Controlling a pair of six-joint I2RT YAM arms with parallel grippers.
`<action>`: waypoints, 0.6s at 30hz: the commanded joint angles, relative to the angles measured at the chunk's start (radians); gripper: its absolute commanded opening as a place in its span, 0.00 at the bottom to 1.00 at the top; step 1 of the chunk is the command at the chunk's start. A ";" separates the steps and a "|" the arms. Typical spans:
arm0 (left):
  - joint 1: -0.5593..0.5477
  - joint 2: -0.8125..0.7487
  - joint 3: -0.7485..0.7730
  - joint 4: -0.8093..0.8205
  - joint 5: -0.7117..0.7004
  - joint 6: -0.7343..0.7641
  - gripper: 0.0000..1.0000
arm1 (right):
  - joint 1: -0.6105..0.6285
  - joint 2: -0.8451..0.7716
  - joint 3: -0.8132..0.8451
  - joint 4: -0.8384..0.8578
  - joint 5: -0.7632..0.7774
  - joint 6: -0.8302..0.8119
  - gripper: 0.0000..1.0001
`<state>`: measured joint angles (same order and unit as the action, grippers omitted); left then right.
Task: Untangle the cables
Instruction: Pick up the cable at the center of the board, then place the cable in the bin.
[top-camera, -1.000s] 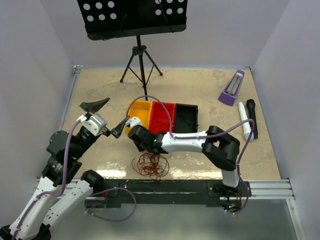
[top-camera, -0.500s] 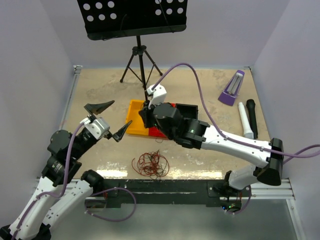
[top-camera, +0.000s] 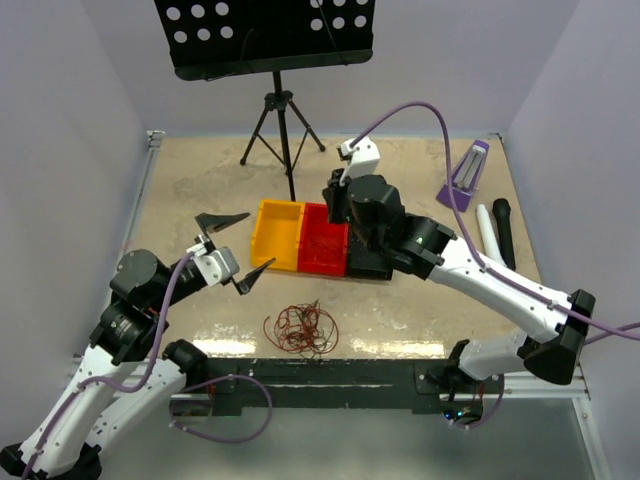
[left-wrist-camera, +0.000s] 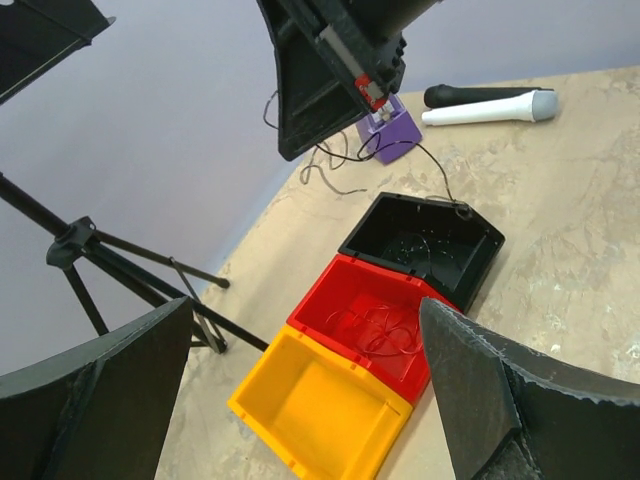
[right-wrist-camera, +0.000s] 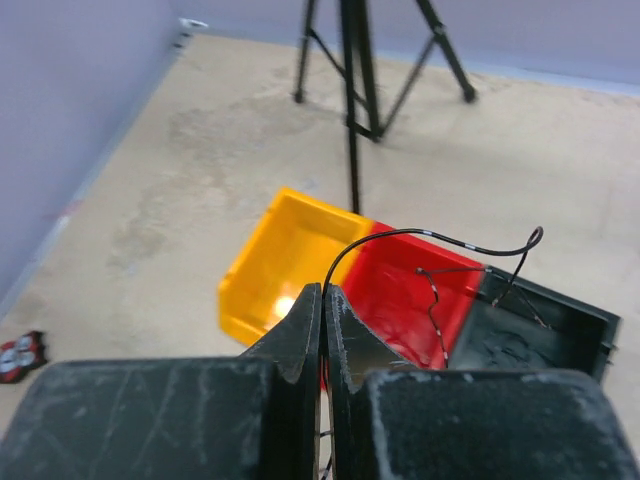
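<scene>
The cables (top-camera: 300, 330), a loopy clump of thin red and black wires, lie on the table near the front edge. My right gripper (right-wrist-camera: 323, 292) is shut on one thin black wire (right-wrist-camera: 440, 238), which arcs out over the red bin (right-wrist-camera: 415, 280) and the black bin (right-wrist-camera: 545, 335). In the top view the right gripper (top-camera: 340, 205) hovers high above those bins. The left wrist view shows it from below (left-wrist-camera: 300, 135) with the black wire (left-wrist-camera: 440, 180) trailing down into the black bin (left-wrist-camera: 425, 245). Red wires lie in the red bin (left-wrist-camera: 385, 320). My left gripper (top-camera: 250, 243) stands wide open and empty, left of the yellow bin (top-camera: 277, 235).
A music stand's tripod (top-camera: 283, 130) stands behind the bins. At the right are a purple metronome (top-camera: 465, 175), a white microphone (top-camera: 488, 240) and a black one (top-camera: 503, 230). Walls enclose the table on three sides.
My right arm has risen from the clump and swung back over the bins, pulling a black wire with it. My left arm has shifted slightly right, still open.
</scene>
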<state>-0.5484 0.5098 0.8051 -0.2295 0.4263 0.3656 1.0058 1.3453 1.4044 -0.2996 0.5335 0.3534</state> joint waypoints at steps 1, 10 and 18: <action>-0.002 0.012 0.020 -0.011 0.038 0.050 0.99 | -0.099 -0.034 -0.091 0.014 -0.078 -0.036 0.00; -0.002 0.029 0.031 -0.005 0.054 0.049 0.99 | -0.246 0.029 -0.225 0.122 -0.184 -0.103 0.00; -0.002 0.027 0.032 0.004 0.042 0.050 0.99 | -0.314 0.120 -0.234 0.172 -0.243 -0.100 0.00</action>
<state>-0.5484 0.5373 0.8059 -0.2527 0.4648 0.4049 0.7151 1.4471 1.1728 -0.2054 0.3450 0.2695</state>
